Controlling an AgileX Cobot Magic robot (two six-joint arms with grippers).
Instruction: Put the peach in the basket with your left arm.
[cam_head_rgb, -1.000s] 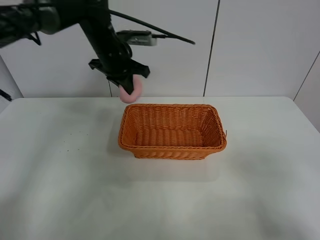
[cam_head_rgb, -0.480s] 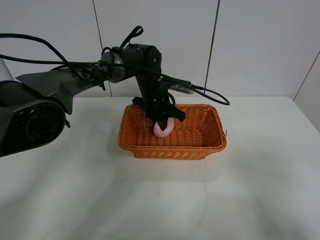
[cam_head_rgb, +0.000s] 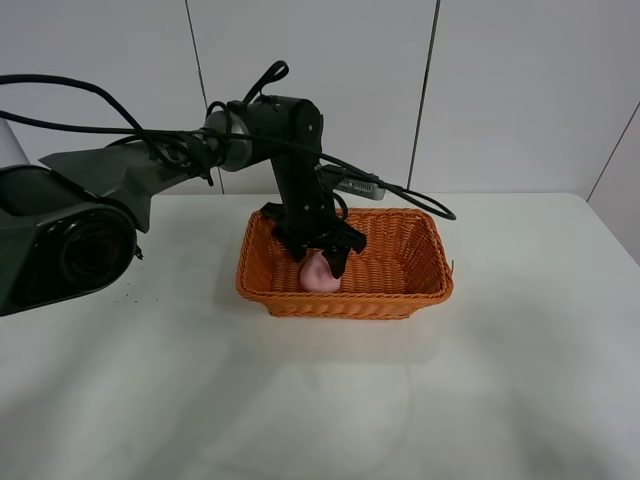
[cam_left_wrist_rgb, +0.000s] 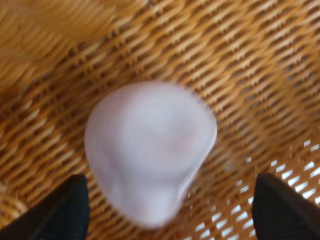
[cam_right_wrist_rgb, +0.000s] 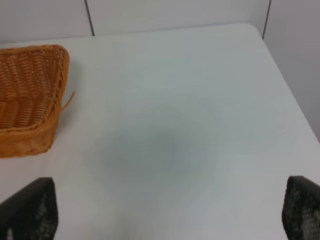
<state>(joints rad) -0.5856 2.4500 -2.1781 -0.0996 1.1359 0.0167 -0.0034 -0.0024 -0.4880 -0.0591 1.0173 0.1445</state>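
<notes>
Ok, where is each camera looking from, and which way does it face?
Exterior high: high up, facing the wall, looking down on the table; shows the left arm, left claw over the peach in the basket.
Left wrist: on the left arm, looking down into the basket at the peach; two fingertips show.
Right wrist: low over the table, facing the wall; the right claw's fingertips and a basket corner show.
Shared: all three see the basket; the first two see the peach.
</notes>
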